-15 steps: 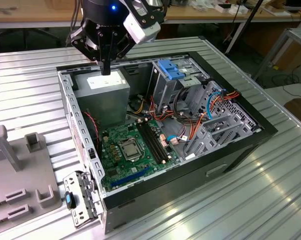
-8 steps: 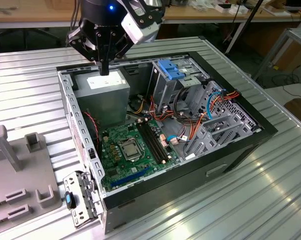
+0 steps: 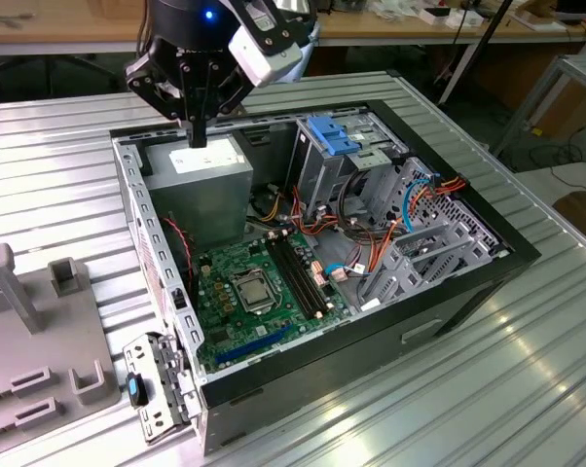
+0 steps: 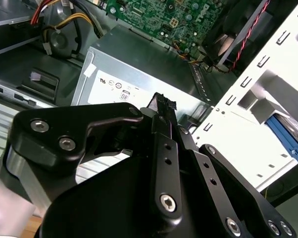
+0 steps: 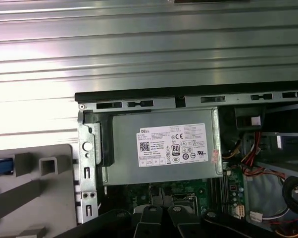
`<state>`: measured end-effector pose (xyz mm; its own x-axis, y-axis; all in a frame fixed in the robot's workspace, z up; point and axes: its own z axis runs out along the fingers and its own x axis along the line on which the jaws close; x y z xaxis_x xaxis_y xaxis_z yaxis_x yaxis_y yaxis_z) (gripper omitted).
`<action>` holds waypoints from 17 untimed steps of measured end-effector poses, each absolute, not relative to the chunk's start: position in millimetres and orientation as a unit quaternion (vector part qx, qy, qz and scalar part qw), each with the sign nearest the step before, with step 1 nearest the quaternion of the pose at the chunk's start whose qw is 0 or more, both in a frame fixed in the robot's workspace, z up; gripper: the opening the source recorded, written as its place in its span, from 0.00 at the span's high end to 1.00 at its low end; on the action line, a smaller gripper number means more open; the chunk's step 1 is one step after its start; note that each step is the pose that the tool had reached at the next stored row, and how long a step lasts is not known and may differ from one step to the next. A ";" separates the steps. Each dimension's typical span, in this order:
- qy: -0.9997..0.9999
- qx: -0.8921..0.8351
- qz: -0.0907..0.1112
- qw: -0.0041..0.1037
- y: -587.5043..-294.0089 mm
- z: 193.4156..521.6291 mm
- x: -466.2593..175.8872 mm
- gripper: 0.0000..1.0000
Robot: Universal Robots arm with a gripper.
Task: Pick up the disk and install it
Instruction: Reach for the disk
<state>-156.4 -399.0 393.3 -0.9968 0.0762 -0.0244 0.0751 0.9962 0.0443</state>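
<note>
While the case [image 3: 449, 292] lies open on the table [image 3: 59, 156], the tool [image 3: 196, 139] hangs over the PSU [image 3: 201, 180], at about 11 o'clock from the motherboard [image 3: 254, 282] in the exterior view. Its fingers look pressed together with nothing between them. The tips are just above the PSU's label, and contact is hard to call. The disk [image 5: 1, 166] isn't in the case yet. In the first wrist view its blue rail pokes out on the grey fixture [image 5: 55, 193], which sits on the table outside the case, around 9 o'clock from it in the exterior view and well apart from the tool. The blue bracket [image 3: 330, 136] tops the drive cage at roughly 1 o'clock from the motherboard.
</note>
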 end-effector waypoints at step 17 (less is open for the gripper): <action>0.999 0.038 0.022 0.013 -399.0 393.3 -179.0 0.89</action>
